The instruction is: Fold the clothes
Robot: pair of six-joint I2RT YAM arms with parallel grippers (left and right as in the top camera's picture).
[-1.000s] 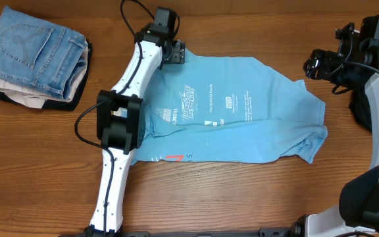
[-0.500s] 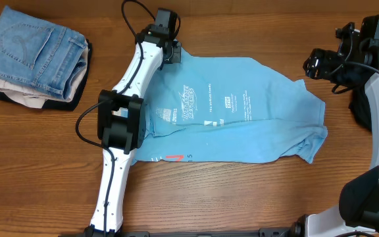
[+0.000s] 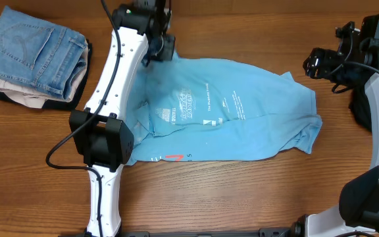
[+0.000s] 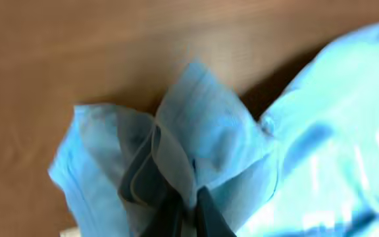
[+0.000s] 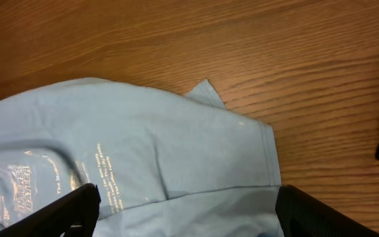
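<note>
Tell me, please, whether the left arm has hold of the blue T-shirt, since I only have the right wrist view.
Observer: Yes, the left fingers are shut on a bunched fold at the T-shirt, at its far left corner.
Operator: Is any other clothing in sight?
Observer: A folded stack, with jeans on top, sits off to the left, apart from the T-shirt.

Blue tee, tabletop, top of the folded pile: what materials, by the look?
T-shirt: thin soft knit, likely cotton, matte; it creases and bunches. Tabletop: wood or wood-look laminate; grain lines, slight sheen. Pile's top item: faded blue denim; stitched pocket.
</note>
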